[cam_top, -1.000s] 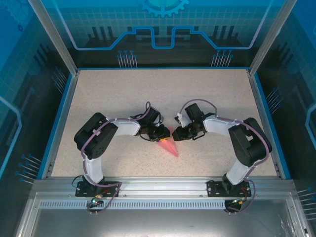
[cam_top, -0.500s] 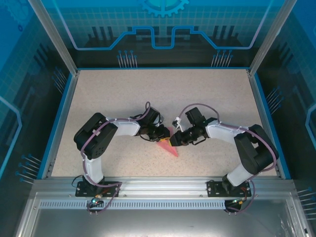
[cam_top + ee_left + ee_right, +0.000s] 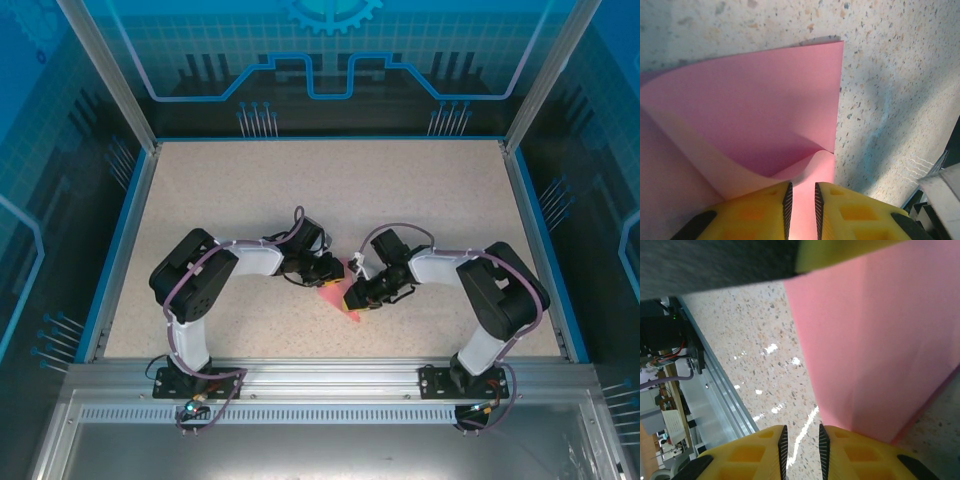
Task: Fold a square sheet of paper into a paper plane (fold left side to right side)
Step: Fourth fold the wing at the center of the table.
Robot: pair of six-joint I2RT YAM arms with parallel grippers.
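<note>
The square sheet of paper [image 3: 336,291], pink and already folded into a narrow pointed shape, lies on the desk [image 3: 250,200] a little toward 6 o'clock from its middle, with its tip aimed at about 5 o'clock. Seen from the left wrist, the top layer bows up off the layer beneath, and its free corner points toward 1 o'clock.

The left end effector [image 3: 328,272] sits at the paper's 11 o'clock end. Its yellow fingers [image 3: 760,210] stand a narrow slit apart with pink showing in the slit. I cannot tell whether they pinch the sheet or merely rest above it.

The right end effector [image 3: 352,297] meets the paper's 3 o'clock edge. Its jaws are narrowly parted, with bare speckled desk in the gap and nothing held. From the right wrist, the paper runs up toward 1 o'clock from beside one finger.
</note>
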